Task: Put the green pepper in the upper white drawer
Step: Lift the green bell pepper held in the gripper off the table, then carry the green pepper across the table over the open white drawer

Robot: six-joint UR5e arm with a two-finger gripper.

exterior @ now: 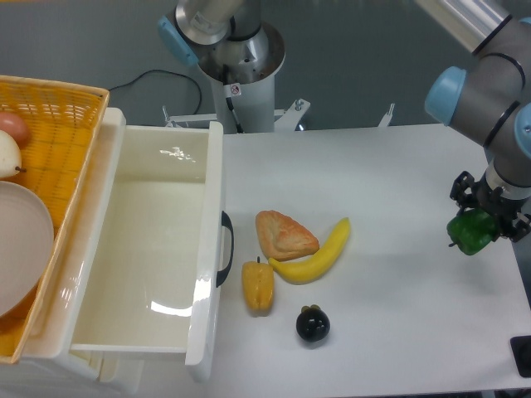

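The green pepper (473, 233) hangs above the table's right side, glossy and lumpy, held between the dark fingers of my gripper (484, 217), which is shut on it. The arm's grey and blue links come down from the upper right onto it. The upper white drawer (205, 274) stands pulled out at the left, deep and glossy, with nothing inside it and a dark curved handle (226, 249) on its front. Pepper and drawer are far apart, with the whole table width between them.
Mid-table lie a bread piece (284, 235), a banana (318, 254), a yellow-orange pepper (258, 287) and a small dark round fruit (313, 324). A woven basket (62, 141) with a white bowl (21, 245) and fruit sits left of the drawer. The robot base (236, 58) stands behind.
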